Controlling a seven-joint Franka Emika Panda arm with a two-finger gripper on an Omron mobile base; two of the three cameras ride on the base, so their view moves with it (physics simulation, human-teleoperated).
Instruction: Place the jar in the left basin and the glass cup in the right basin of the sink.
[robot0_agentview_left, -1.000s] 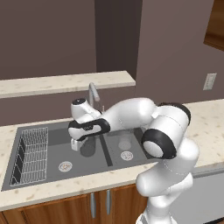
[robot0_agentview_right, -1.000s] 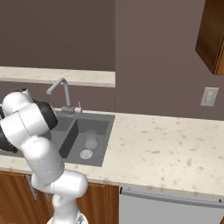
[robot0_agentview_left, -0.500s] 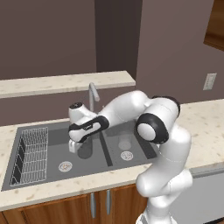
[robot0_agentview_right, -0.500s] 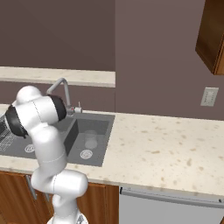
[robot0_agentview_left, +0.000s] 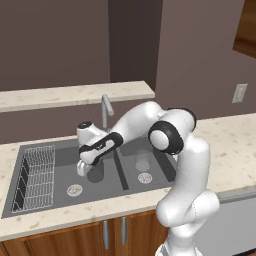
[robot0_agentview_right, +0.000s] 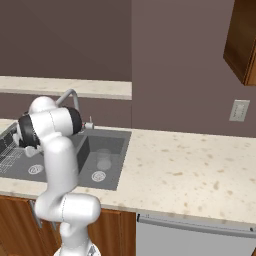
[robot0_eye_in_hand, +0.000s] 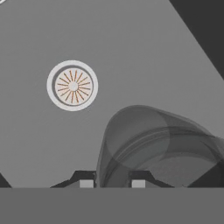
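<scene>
Currently over the left basin (robot0_agentview_left: 60, 170) of the sink (robot0_agentview_left: 30, 207): fingers (robot0_agentview_left: 82, 167) low inside it, near the centre divider (robot0_agentview_left: 120, 172), narrowly parted and clamped on the jar (robot0_agentview_left: 95, 171), smoky grey, seen just beside and below the hand. Hand view: jar (robot0_eye_in_hand: 157, 146) wedged between the two dark tips (robot0_eye_in_hand: 86, 183), translucent rim curving up and to the right, dark basin floor behind, round steel drain (robot0_eye_in_hand: 72, 85) up and to the left, apart from the jar. Cannot tell whether jar bottom touches the basin floor. Wire rack (robot0_agentview_left: 35, 175) at far left of the same basin, well apart from the jar; drain (robot0_agentview_left: 75, 189) between rack and jar, nearer the front edge. Glass cup (robot0_agentview_left: 143, 163) upright in the right basin (robot0_agentview_left: 155, 172), behind its own drain (robot0_agentview_left: 145, 177); also visible from the right base view (robot0_agentview_right: 104, 159), pale and clear, alone in the narrower basin (robot0_agentview_right: 117, 165). Curved steel tap (robot0_agentview_left: 106, 107) behind the divider. Speckled beige surface (robot0_agentview_left: 230, 145) around the sink, wooden cabinet doors (robot0_agentview_left: 90, 237) below.
</scene>
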